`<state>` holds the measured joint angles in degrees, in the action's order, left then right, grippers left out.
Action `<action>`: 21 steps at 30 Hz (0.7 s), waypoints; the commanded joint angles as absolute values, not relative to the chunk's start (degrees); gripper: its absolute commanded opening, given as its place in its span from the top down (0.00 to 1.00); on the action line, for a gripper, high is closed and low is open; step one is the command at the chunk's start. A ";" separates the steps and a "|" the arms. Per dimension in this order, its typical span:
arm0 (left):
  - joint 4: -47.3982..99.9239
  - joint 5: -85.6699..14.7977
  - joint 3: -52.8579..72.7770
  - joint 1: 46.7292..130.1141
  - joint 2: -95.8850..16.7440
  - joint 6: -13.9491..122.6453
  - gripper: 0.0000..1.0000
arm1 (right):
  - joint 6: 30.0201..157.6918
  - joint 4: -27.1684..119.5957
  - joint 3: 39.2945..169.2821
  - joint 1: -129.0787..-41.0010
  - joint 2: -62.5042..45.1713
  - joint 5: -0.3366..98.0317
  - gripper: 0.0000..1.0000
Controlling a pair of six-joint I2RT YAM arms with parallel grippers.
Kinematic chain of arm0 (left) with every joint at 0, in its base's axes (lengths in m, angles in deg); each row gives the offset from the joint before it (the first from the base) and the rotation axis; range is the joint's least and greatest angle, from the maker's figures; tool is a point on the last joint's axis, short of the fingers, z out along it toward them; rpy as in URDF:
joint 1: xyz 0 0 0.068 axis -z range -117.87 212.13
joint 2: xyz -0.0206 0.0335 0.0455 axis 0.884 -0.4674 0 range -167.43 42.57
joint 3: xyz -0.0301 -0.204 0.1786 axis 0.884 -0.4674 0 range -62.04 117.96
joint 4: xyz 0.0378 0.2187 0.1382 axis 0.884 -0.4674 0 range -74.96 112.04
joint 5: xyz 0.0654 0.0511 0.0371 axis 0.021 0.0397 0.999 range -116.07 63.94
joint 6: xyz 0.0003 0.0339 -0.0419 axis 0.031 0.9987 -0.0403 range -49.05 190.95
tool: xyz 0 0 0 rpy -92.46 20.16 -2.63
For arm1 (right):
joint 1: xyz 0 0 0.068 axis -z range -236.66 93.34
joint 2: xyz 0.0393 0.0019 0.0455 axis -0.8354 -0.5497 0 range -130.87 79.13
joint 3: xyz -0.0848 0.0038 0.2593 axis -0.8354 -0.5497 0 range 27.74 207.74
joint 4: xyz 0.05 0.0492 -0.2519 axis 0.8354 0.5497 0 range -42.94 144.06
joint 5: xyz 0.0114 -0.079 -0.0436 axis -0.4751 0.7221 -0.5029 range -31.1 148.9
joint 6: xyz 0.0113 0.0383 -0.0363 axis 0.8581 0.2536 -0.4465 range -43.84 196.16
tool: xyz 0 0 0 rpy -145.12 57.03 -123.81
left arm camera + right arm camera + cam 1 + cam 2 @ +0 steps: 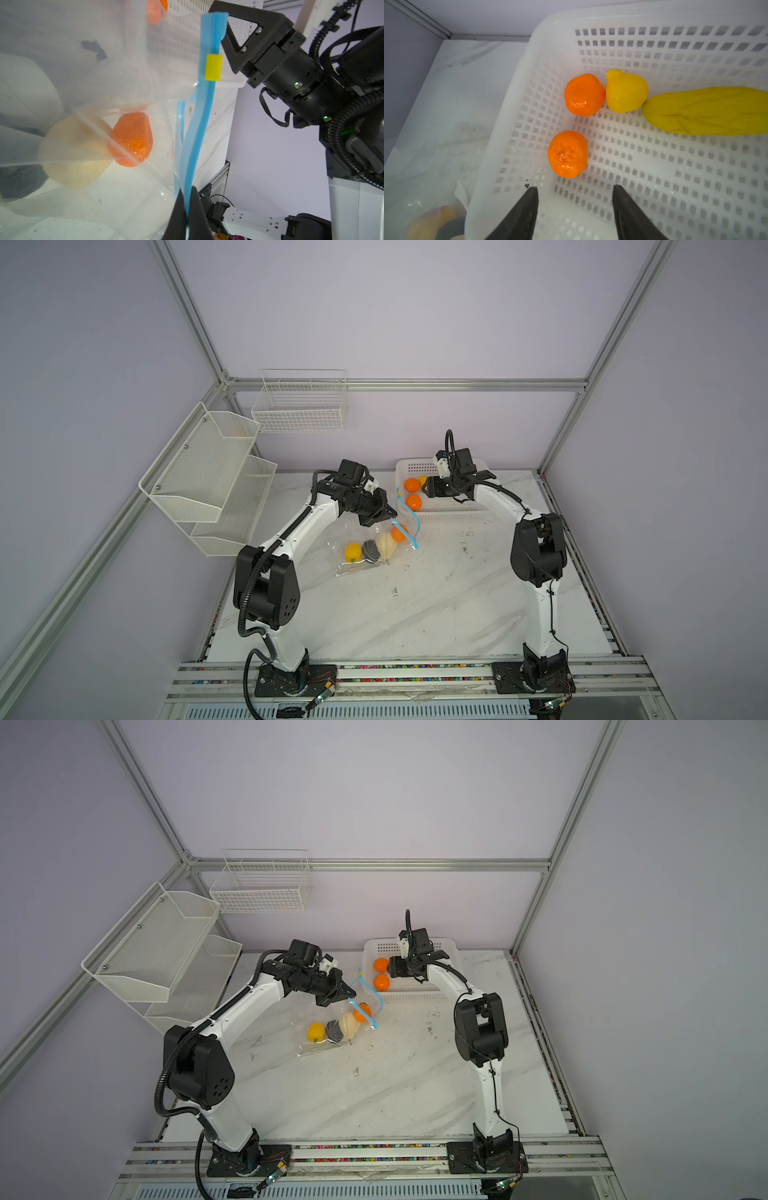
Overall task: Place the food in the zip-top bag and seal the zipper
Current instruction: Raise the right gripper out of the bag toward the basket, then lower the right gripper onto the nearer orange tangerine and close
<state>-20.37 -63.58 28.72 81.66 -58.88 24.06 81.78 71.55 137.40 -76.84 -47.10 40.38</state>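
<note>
Going left to right: left fingers [176, 220] are clamped on the zipper [199, 124], holding that edge up off the worktop [415, 605]. That leaves the bag [332, 539] mouth gaping toward the right of both top views, i.e. toward the basket [500, 135]. Bag's clear n crinkly, blue strip curling, yellow tab [213, 67] near its far end. Already inside, centre of a top view: yellow fruit [353, 551], dark lump [370, 549], cream bulb [385, 545], and the bagged tangerine [399, 533] closest to the mouth.

Right fingers [525, 212] are spread w/ nothing between em, over the basket's left end. Key bit imo: in the right wrist view the near tangerine [568, 153] sits just ahead of the tips, a touch left of the gap's middle, not touching. Far tangerine [584, 94] is further up-frame, right against the 2nd yellow fruit [626, 91]. Long yellow piece [706, 111] runs off the right edge, long axis roughly across the frame. Right arm's way nearer all four, so prob a short reach fwd + close on the near one.
</note>
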 commanded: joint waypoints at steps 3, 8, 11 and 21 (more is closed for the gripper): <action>-19.79 -64.82 28.22 81.54 -57.88 25.08 1.00 | 79.86 76.50 143.40 -78.26 -51.73 39.07 0.36; -20.02 -64.82 28.56 81.47 -57.97 25.16 1.00 | 79.44 79.12 148.49 -79.24 -56.85 40.31 0.35; -20.05 -64.82 28.53 81.47 -58.04 25.16 1.00 | 79.22 80.19 150.79 -79.59 -59.04 40.93 0.35; -20.20 -64.90 28.48 81.38 -57.98 25.25 1.00 | 78.67 82.65 157.01 -81.33 -64.51 41.60 0.32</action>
<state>-20.46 -63.58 28.72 81.66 -58.88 24.08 80.10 79.82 154.91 -80.69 -62.99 40.53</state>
